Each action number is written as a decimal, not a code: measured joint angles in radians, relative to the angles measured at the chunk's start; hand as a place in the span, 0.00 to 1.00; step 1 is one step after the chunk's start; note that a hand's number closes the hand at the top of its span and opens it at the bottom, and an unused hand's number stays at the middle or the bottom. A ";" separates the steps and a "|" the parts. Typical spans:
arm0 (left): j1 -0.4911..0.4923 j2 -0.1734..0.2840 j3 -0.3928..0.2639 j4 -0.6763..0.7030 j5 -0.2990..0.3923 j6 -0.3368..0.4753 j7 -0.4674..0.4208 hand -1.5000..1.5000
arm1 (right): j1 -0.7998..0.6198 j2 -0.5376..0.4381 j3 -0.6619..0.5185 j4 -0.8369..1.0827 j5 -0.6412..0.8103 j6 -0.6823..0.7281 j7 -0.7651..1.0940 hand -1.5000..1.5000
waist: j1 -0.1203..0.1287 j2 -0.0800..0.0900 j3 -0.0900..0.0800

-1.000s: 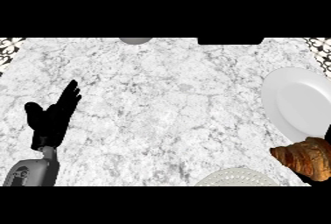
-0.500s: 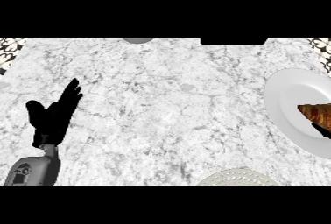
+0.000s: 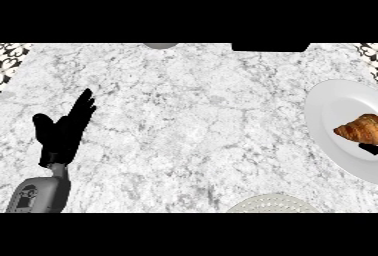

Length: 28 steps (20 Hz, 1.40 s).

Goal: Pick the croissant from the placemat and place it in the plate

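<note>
1. The left hand [image 3: 63,132] rested near the left edge of the marble counter [image 3: 192,125], fingers straight and pointing up and away, holding nothing.
2. Of the right hand, only a small dark shape [image 3: 368,149] showed at the right edge, just beneath the croissant; whether its fingers were curled or straight could not be told.
3. The croissant [image 3: 357,128] lay over the inner part of the white plate [image 3: 325,107] at the right side of the counter, partly cut off by the view's edge. Whether it was resting on the plate or was carried by the hand could not be told.
4. The placemat [image 3: 273,204], a pale perforated round piece at the lower edge, lay well apart from the plate, with no croissant on it.
5. As a judgement, the croissant is light, soft and flaky, so it would crush or shed crumbs if squeezed; its thick middle is the sensible place to take hold, not the thin curved tips.
6. Judged from how things lay, the placing looked nearly done.
</note>
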 measured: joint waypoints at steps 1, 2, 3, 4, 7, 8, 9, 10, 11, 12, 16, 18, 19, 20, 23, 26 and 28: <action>-0.004 0.005 0.003 -0.017 0.006 -0.004 0.019 0.50 | -0.020 -0.005 0.010 0.042 0.008 0.012 -0.025 0.00 | 0.001 0.000 0.000; -0.001 0.002 0.001 -0.017 0.006 -0.005 0.016 0.50 | -0.046 -0.011 0.016 0.097 0.017 0.015 -0.062 0.00 | 0.002 0.000 0.000; 0.003 0.001 0.002 -0.015 0.006 -0.008 0.010 0.50 | -0.074 -0.019 0.019 0.150 0.023 0.021 -0.097 0.00 | 0.003 0.000 0.001; -0.005 0.003 0.005 -0.016 0.007 -0.007 0.022 0.50 | -0.088 -0.029 0.013 0.190 0.021 0.026 -0.142 0.00 | 0.001 0.000 0.001; 0.007 -0.005 0.002 -0.015 -0.001 -0.002 0.013 0.50 | -0.143 -0.027 -0.002 0.264 0.013 0.008 -0.231 0.00 | -0.002 -0.001 0.001; 0.009 -0.007 0.002 -0.014 -0.003 0.000 0.014 0.50 | -0.155 -0.023 -0.010 0.267 -0.001 0.011 -0.256 0.00 | -0.004 -0.002 0.000; 0.007 -0.008 -0.001 -0.033 -0.004 0.005 0.035 0.50 | -0.156 -0.025 -0.025 0.271 -0.021 0.024 -0.293 0.00 | -0.006 -0.003 0.001; 0.003 -0.001 0.006 -0.030 -0.001 0.001 0.035 0.50 | -0.167 -0.025 -0.037 0.272 -0.045 0.047 -0.323 0.00 | -0.009 -0.004 0.001; 0.001 -0.003 0.005 -0.026 -0.005 0.005 0.034 0.50 | -0.176 -0.027 -0.053 0.273 -0.074 0.079 -0.352 0.00 | -0.012 -0.004 0.001; -0.001 -0.002 0.010 -0.019 -0.002 0.004 0.032 0.50 | -0.189 -0.025 -0.064 0.267 -0.102 0.105 -0.356 0.00 | -0.016 -0.005 0.000; 0.012 0.001 0.019 -0.004 -0.003 0.001 0.008 0.50 | -0.200 -0.040 -0.107 0.256 -0.215 0.201 -0.319 0.00 | -0.026 -0.009 -0.001; 0.011 -0.001 0.020 0.000 -0.005 0.002 0.006 0.50 | -0.203 -0.052 -0.126 0.260 -0.271 0.267 -0.252 0.00 | -0.031 -0.011 -0.002; 0.009 -0.002 0.021 0.004 -0.005 0.004 0.005 0.50 | -0.203 -0.055 -0.131 0.270 -0.296 0.301 -0.217 0.00 | -0.033 -0.011 -0.002; 0.010 -0.004 0.021 0.007 -0.006 0.005 0.003 0.50 | -0.205 -0.067 -0.134 0.282 -0.317 0.339 -0.183 0.00 | -0.032 -0.010 -0.002; 0.010 -0.003 0.021 0.005 -0.004 0.000 0.006 0.50 | -0.209 -0.095 -0.142 0.311 -0.379 0.437 -0.088 0.00 | -0.029 -0.009 -0.002; 0.015 -0.003 0.024 0.018 -0.005 -0.003 -0.012 0.50 | -0.201 -0.121 -0.144 0.327 -0.426 0.501 -0.035 0.00 | -0.026 -0.007 -0.001; 0.013 -0.003 0.021 0.001 -0.006 -0.004 -0.002 0.50 | -0.190 -0.140 -0.143 0.337 -0.442 0.514 -0.033 0.00 | -0.021 -0.006 0.000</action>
